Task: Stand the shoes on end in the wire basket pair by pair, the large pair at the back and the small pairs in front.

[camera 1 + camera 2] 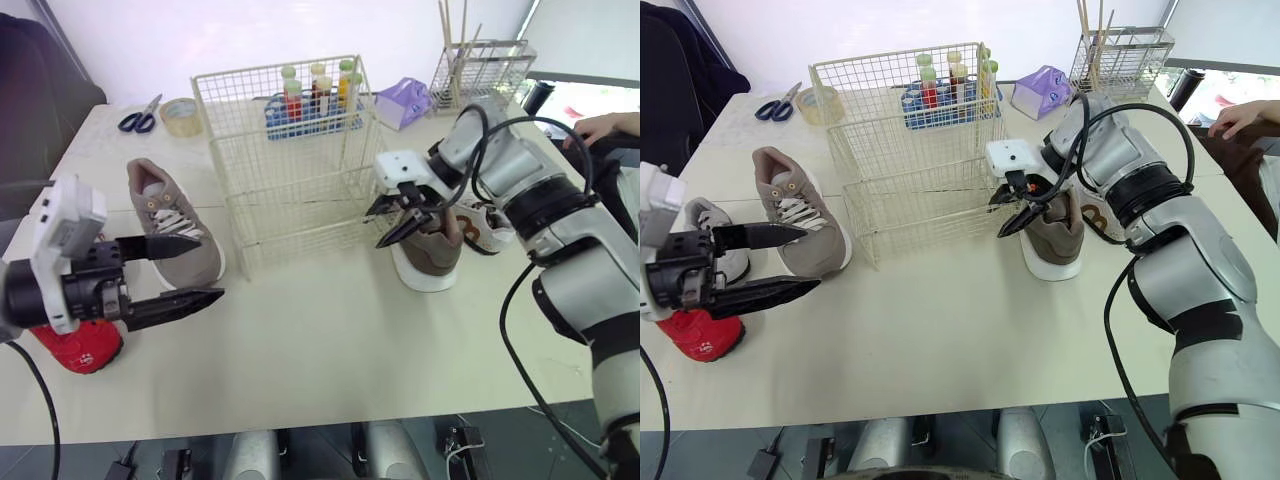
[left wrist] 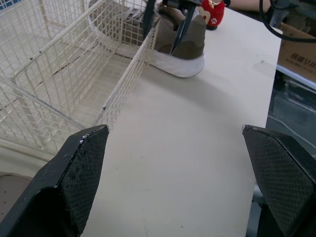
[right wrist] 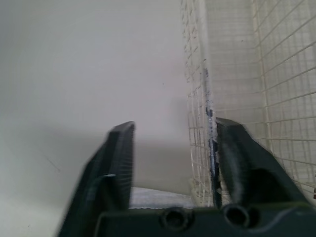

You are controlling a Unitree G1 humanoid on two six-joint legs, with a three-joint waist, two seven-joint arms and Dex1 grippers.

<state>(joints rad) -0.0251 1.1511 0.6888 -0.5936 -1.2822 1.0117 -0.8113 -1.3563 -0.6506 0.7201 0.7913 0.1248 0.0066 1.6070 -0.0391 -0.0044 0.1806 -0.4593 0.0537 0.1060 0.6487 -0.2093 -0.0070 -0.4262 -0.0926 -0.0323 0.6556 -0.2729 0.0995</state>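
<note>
Wire basket (image 1: 290, 160) sits mid-tabletop (image 1: 330, 350). Left sneaker (image 1: 175, 225) lies left of it, right sneaker (image 1: 430, 250) just right of it, small shoe (image 1: 490, 230) behind that one. Red shoe (image 1: 80, 345) near left edge. Scissors (image 1: 140, 115) and tape roll (image 1: 180, 116) back left. Test-tube rack (image 1: 315, 105) behind the basket.

No word, brand or number can be read anywhere: the small white marks on the red shoe (image 1: 700, 335), the print on the purple carton (image 1: 403, 100) and the labels on the bottles (image 1: 315, 95) behind the basket are all too small to make out.
</note>
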